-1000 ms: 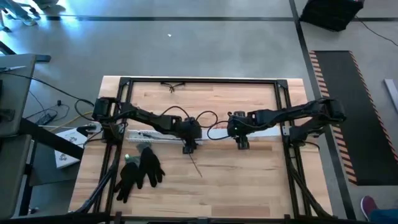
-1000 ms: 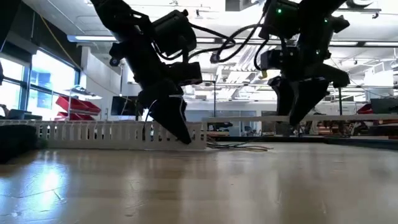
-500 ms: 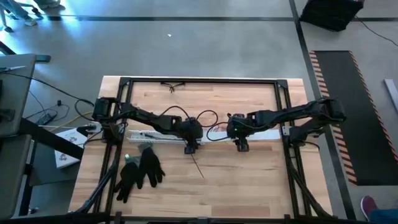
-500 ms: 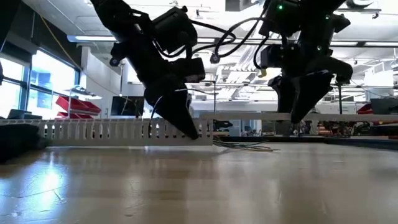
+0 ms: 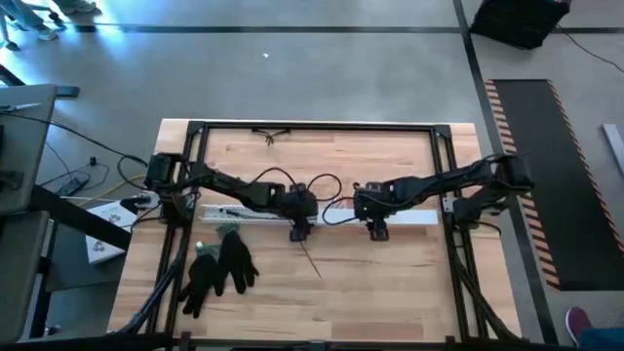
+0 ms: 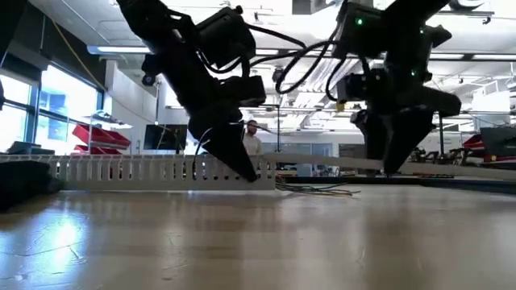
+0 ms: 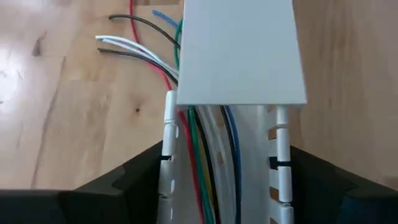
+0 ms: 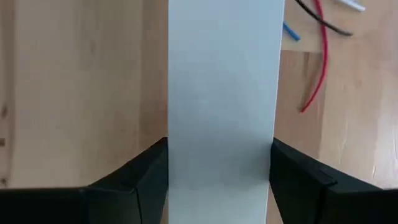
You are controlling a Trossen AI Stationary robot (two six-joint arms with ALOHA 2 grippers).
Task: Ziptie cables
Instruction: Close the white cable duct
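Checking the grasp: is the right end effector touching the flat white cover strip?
Touching. The right wrist view shows the right end effector with both fingers pressed against the white cover strip's edges.

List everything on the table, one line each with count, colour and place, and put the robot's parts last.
cables: several, red, green, black, white, blue; lying in the slotted channel, ends fanned out on the wood past it.
slotted channel: one, white; across the table's middle-left, between the left gripper's fingers.
flat cover strip: one, pale grey; held by the right gripper, one end over the channel.
gloves: a pair, black; near-left of the table.
thin strip: one, dark; sticking out from the channel at the left gripper.
left gripper: black, at the channel's end.
right gripper: black, right of centre.
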